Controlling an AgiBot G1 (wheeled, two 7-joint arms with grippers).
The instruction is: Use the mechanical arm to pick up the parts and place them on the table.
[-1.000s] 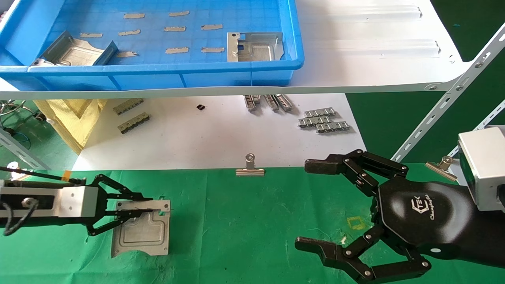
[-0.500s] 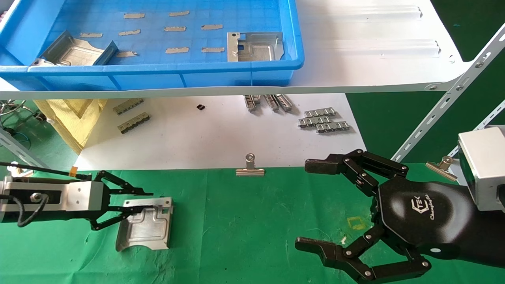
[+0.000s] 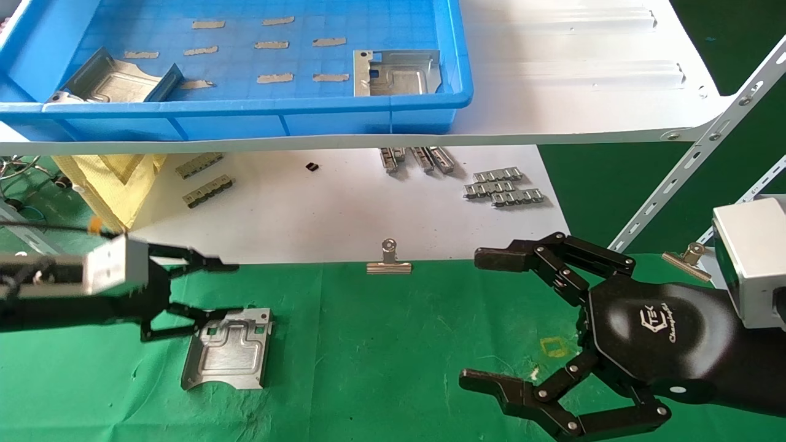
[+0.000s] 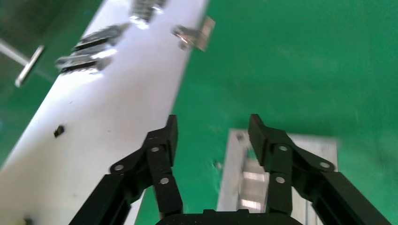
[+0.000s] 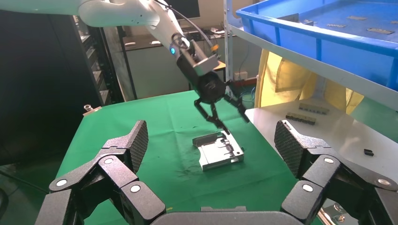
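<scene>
One silvery stamped part (image 3: 227, 350) lies on the green cloth table (image 3: 381, 344). My left gripper (image 3: 218, 291) is open and empty, just above the part's far edge, with one fingertip close over it. In the left wrist view my left gripper (image 4: 213, 136) stands open over the part (image 4: 233, 173). My right gripper (image 3: 479, 319) is open and empty over the cloth at the right. From the right wrist view (image 5: 212, 136) I see the part (image 5: 218, 152) and the left gripper (image 5: 225, 117) above it. Two more parts (image 3: 116, 80) (image 3: 396, 72) lie in the blue bin (image 3: 245, 107).
The bin sits on a white metal shelf (image 3: 583, 73) overhanging the back. Below it a white sheet (image 3: 338, 209) holds grey ridged strips (image 3: 503, 187). Binder clips (image 3: 389, 261) (image 3: 688, 256) pin the cloth's far edge. A yellow cloth (image 3: 116, 178) hangs at the left.
My left gripper has opened, let go of the part and lifted back toward the white sheet. The part has settled on the cloth. The right arm has not moved.
</scene>
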